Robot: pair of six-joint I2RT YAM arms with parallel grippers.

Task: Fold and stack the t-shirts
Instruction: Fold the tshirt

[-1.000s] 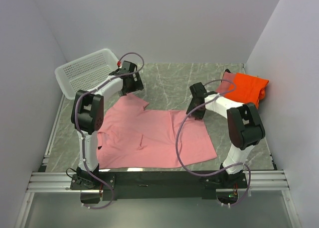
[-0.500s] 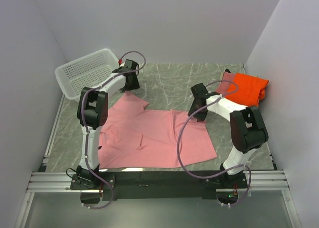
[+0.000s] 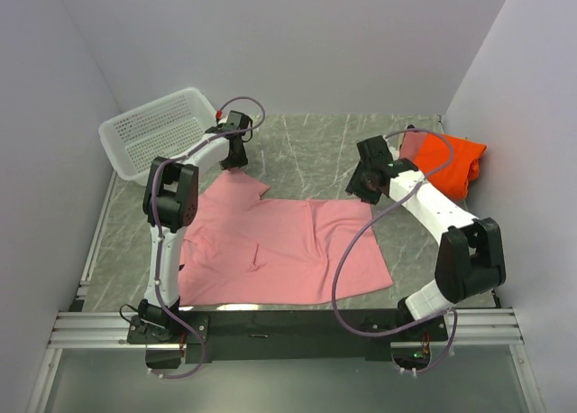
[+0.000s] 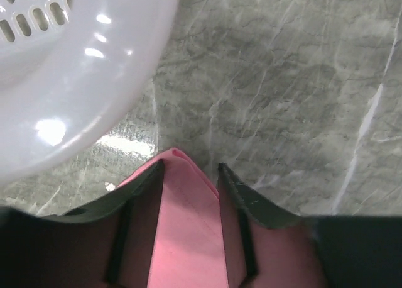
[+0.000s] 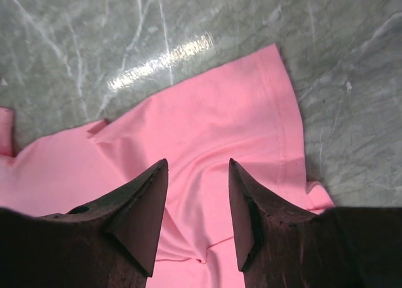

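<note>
Since a second ago the left gripper has come down a little and its jaws have narrowed a lot, while the right arm has swung out to the right and pulled its gripper back off the cloth. So I'm at the grab-the-corners step on the light pink t-shirt, which lies spread flat in the middle of the table, nearer the arms. On the left wrist cam the jaws straddle the far-left sleeve tip with a ridge of pink between them, but I honestly can't tell if they're pinching it yet or only close to it. The right gripper hangs over the shirt's far-right corner, jaws well apart and nothing in them. My guess at the next move: finish the left pinch, drop the right one onto its corner and close it, then carry both corners toward the near edge for the first fold. Watch-outs: the white basket sits just beside the left gripper, so lifting outward could clip its rim. The orange t-shirt is already folded at the far right, near the right arm but off the pink one.
</note>
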